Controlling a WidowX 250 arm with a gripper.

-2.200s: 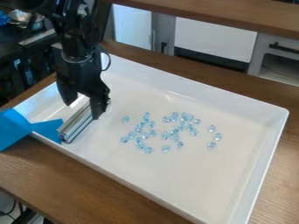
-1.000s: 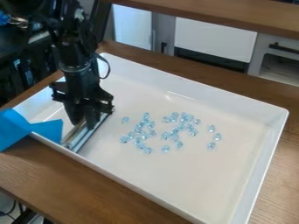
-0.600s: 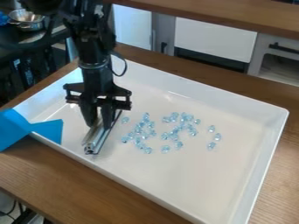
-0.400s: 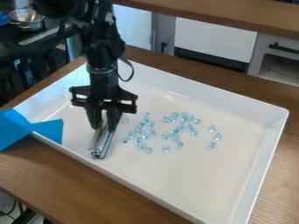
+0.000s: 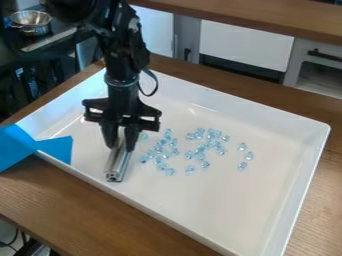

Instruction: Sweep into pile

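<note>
A blue sheet (image 5: 20, 152) overlaps the left corner of a white tray (image 5: 234, 210), clear of the beads. Inside, the black hand (image 5: 120, 148) grips a metal bar (image 5: 116, 169); uneven pressure could twist it, letting scattered pale-blue beads (image 5: 169, 171) just right slip past its ends. Too short a sweep could miss the rightmost stragglers.

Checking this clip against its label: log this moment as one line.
task: sweep into pile | claw: shut on metal bar | beads: scattered right of bar | white tray: under both
</note>
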